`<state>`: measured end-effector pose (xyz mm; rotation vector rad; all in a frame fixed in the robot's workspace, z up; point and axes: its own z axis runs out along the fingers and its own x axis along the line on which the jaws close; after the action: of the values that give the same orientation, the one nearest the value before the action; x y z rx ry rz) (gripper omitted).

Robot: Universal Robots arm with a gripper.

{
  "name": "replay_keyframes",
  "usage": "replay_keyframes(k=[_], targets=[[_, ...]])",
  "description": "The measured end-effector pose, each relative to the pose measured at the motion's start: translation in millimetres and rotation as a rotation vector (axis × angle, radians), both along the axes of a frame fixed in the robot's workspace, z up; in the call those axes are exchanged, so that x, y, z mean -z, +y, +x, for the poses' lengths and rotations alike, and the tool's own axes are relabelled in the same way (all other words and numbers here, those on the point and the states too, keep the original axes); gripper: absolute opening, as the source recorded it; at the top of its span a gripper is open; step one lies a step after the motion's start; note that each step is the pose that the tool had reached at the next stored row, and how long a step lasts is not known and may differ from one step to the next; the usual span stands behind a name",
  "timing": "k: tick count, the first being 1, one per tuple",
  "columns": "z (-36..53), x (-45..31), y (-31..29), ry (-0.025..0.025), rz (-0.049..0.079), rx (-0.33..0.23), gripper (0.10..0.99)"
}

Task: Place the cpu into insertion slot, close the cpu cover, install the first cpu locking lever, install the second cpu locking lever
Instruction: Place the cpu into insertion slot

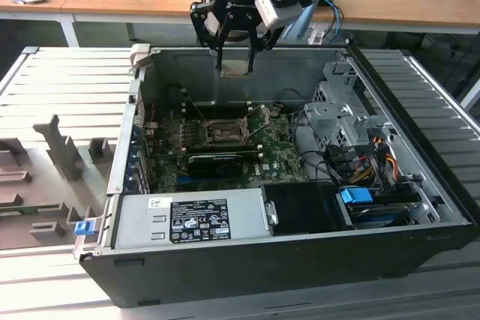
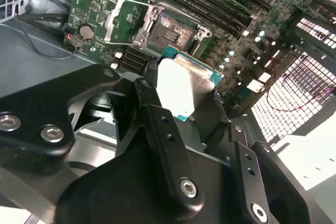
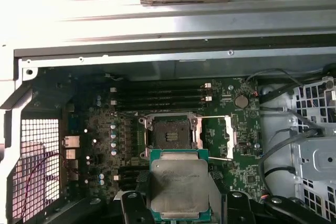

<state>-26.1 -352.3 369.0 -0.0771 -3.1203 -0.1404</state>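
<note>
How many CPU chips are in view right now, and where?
1. The cpu is held between the gripper's fingers over the case, near the empty insertion slot. Another could be hidden deeper in the case.

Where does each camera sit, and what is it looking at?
Exterior view: off the arm, looking down into the open computer case; shows the hand holding the cpu.
First wrist view: on the wrist, looking past fingers and cpu at the insertion slot.
Second wrist view: also wrist-mounted, slanted; fingers show.
Both wrist views share cpu and slot.
</note>
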Motion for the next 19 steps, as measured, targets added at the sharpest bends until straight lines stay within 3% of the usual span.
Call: replay_keyframes(k=[8, 19], targets=[[0.0, 1.5, 0.0, 0.0, 0.0, 0.011, 0.525], [0.0, 2.0, 0.0, 0.0, 0.0, 0.069, 0.525]])
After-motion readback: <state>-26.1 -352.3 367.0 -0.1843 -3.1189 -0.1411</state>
